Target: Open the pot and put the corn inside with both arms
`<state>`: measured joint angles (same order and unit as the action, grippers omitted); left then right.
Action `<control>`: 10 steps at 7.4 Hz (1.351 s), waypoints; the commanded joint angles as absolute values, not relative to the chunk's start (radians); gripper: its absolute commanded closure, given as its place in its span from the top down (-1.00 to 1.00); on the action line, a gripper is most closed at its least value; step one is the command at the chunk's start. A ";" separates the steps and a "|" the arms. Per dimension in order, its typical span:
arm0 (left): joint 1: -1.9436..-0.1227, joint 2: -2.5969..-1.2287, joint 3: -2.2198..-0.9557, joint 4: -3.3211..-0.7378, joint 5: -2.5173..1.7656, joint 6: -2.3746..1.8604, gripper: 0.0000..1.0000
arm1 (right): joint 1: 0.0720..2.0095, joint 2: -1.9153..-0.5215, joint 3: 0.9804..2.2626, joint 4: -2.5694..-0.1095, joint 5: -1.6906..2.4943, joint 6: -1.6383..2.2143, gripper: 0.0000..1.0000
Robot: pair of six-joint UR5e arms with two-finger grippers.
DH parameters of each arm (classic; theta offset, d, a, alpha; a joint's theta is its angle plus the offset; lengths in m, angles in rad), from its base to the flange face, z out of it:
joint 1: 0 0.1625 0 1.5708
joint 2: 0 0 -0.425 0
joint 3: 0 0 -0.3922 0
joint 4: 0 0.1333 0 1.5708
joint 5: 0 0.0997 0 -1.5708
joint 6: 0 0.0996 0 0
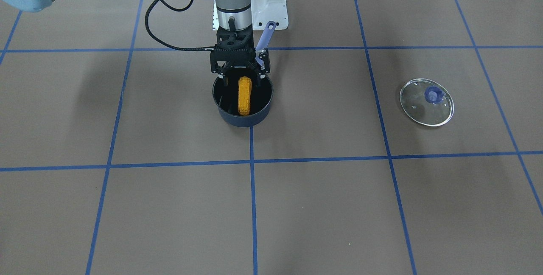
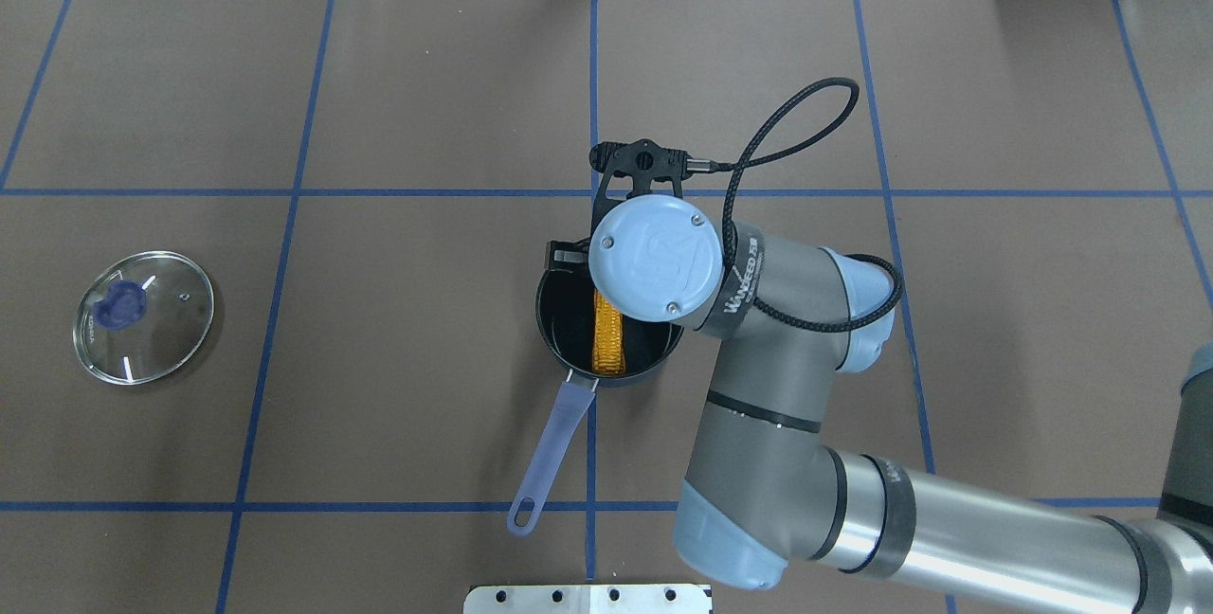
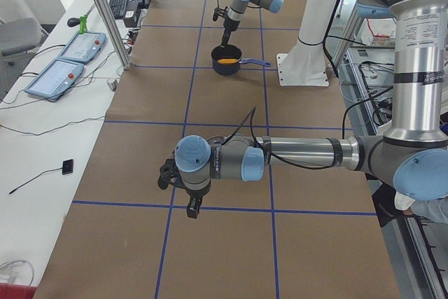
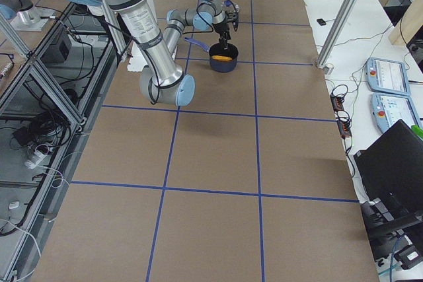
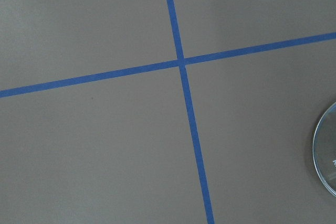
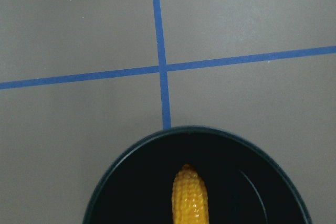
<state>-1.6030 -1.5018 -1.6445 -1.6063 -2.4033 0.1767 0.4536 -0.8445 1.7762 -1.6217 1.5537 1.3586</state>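
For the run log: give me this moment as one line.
pot: open | lid: on table, apart | corn: inside pot | right gripper: open over corn | left gripper: state unclear

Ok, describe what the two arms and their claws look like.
The right arm and left arm are grey tubes with round light-blue joint caps. The right arm carries white lettering near its wrist and a looping black braided cable. The right claw and left claw are black; the right one's frame is skeletal.

Brown table [image 1: 339,207] (gridded with blue tape [image 1: 253,207]); keyboard [image 3: 120,1] alongside.
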 commanded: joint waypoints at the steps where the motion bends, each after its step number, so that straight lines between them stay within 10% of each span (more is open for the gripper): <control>1: -1.603 -1.502 -1.646 -1.606 -2.401 0.178 0.98 | 0.692 -0.868 1.767 -1.624 1.764 1.156 1.00; 10: -1.601 -1.496 -1.640 -1.606 -2.395 0.186 0.98 | 1.451 -1.467 1.610 -1.612 2.207 -0.020 1.00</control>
<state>-1.6014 -1.4961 -1.6401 -1.6061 -2.3945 0.1856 1.4154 -1.3570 1.5938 -1.6131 2.1989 0.0360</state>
